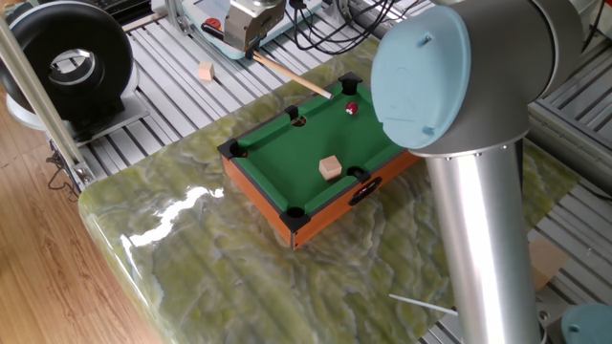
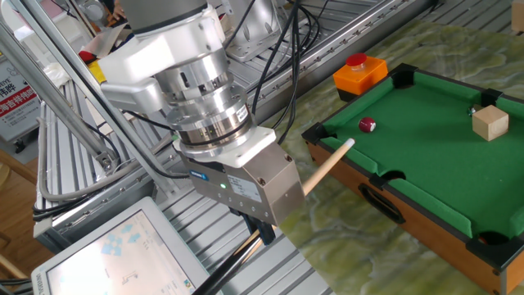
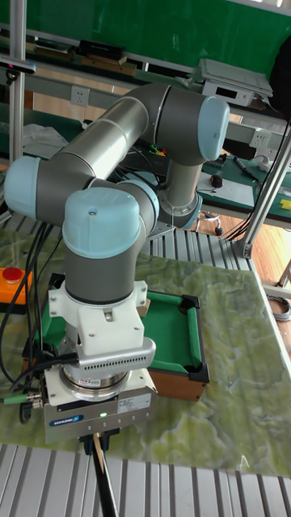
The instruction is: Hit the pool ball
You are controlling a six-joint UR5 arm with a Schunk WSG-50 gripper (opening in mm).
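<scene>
The pool ball (image 1: 351,108) (image 2: 367,124), small, dark red and glossy, lies on the green felt near one end of the mini pool table (image 1: 258,196) (image 2: 409,220). My gripper (image 2: 260,237) (image 1: 251,34) (image 3: 99,440) hangs off a long side of the table. It is shut on a wooden cue stick (image 2: 326,167) (image 1: 292,75). The cue slants over the table's rail, and its pale tip stands a short gap from the ball. The ball is hidden in the tall fixed view.
A tan wooden cube (image 1: 331,168) (image 2: 490,123) sits on the felt near a side pocket. A red button on an orange base (image 2: 359,72) stands beside the table's corner. Another small cube (image 1: 206,72) lies on the metal slats. A tablet (image 2: 123,254) lies below the gripper.
</scene>
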